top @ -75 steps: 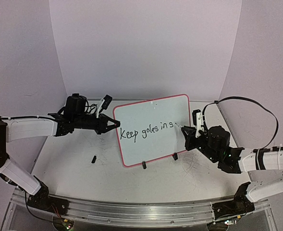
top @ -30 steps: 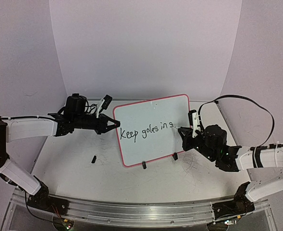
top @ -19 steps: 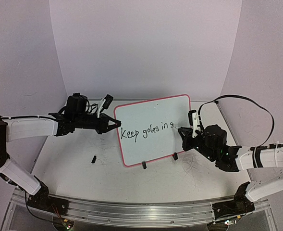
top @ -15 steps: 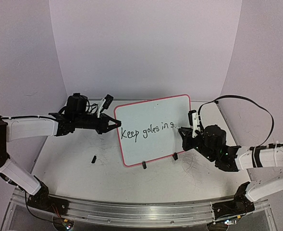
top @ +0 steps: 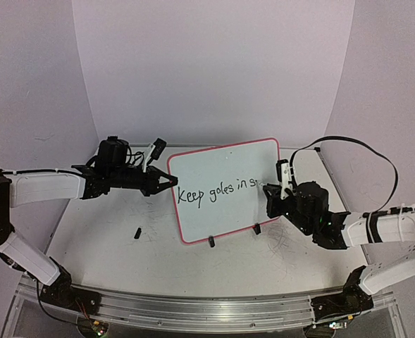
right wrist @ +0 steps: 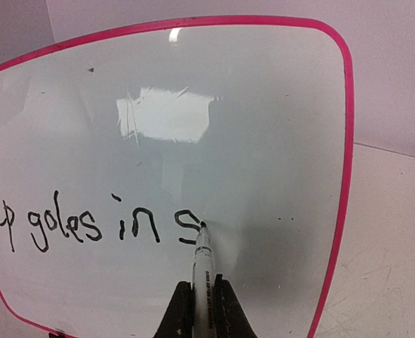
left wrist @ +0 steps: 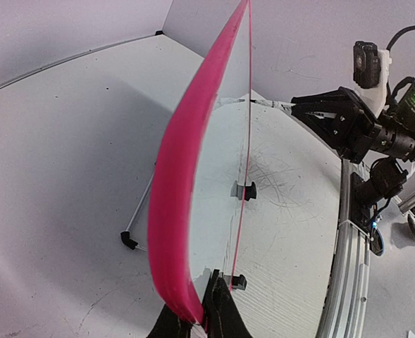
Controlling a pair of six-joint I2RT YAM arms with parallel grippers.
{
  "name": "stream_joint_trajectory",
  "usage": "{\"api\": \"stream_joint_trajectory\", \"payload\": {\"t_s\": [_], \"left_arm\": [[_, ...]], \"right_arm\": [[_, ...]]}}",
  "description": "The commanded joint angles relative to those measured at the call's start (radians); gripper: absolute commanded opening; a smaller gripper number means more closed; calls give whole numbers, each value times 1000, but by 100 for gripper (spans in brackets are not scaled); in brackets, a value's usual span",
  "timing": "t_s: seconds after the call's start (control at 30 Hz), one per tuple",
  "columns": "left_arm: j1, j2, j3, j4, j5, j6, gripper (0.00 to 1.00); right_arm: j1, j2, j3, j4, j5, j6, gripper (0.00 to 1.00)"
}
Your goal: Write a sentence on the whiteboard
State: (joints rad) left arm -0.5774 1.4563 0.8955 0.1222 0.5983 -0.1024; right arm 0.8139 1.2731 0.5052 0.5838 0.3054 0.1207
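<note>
The whiteboard [top: 225, 163], white with a pink border, stands tilted on two black clip feet. The sentence [top: 215, 190] on it reads "Keep goles in s" in black. My left gripper [top: 167, 181] is shut on the board's left edge, whose pink rim [left wrist: 182, 183] runs up from the fingers [left wrist: 221, 310]. My right gripper [top: 272, 200] is shut on a white marker [right wrist: 203, 271], its black tip touching the board just right of the "s" [right wrist: 186, 229]. In the right wrist view the sentence [right wrist: 80, 227] runs off the left side.
A small black piece [top: 137, 232] lies on the scratched tabletop left of the board. The clip feet [top: 211, 241] stand at the board's lower edge, and a thin support leg [left wrist: 138, 218] props it behind. Lilac walls close in the back and sides; a metal rail [top: 207, 304] runs along the front.
My right arm has edged toward the board and its wrist has turned a little, keeping the marker tip by the "s". The left arm and the board have barely moved.
</note>
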Motion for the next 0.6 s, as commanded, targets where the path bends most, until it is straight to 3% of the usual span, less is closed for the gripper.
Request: {"api": "stream_joint_trajectory", "payload": {"t_s": [0.0,0.57], "left_arm": [[11,11,25,4,-171,101,0],[12,11,23,3,-168,101,0]], "right_arm": [[-1,5,38,52,50,7,0],[-1,56,62,47,54,14,0]]}}
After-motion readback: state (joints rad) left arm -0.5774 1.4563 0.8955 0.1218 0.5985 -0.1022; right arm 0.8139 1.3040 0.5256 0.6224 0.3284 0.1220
